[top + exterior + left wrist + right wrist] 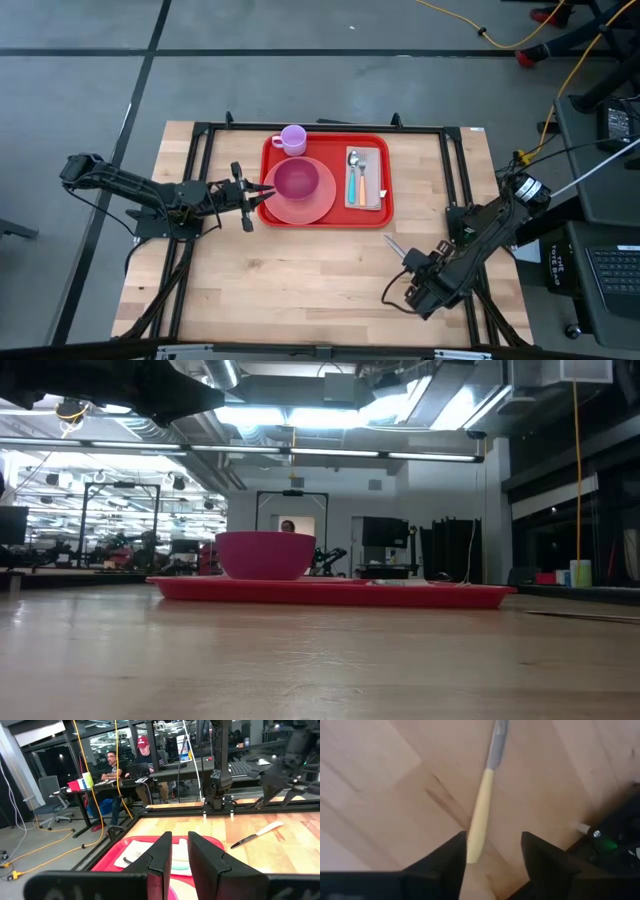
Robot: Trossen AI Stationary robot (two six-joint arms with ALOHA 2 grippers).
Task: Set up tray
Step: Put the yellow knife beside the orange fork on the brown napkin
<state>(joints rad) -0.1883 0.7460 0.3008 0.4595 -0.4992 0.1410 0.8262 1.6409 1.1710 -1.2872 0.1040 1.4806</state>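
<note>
The red tray (327,215) lies at the table's far middle and also shows in the low view (420,596). On it are a pink plate (310,208) with a magenta bowl (297,180), a purple cup (293,139), and a napkin (375,175) bearing a spoon and a fork. My left gripper (266,193) is level at the tray's left edge, beside the plate, with a narrow gap between its fingers (179,851). A knife (395,246) with a cream handle (479,820) lies flat on the wood. My right gripper (492,852) is open, its fingers well above the handle's end. My right gripper comes at the knife from above and along its length. The handle's free end (473,854) lies on the table well below the fingers (454,857).
A black frame (455,170) runs round the work area. Bare wood (300,280) lies between the tray and the table's near edge. People sit at desks in the room beyond the table (142,755).
</note>
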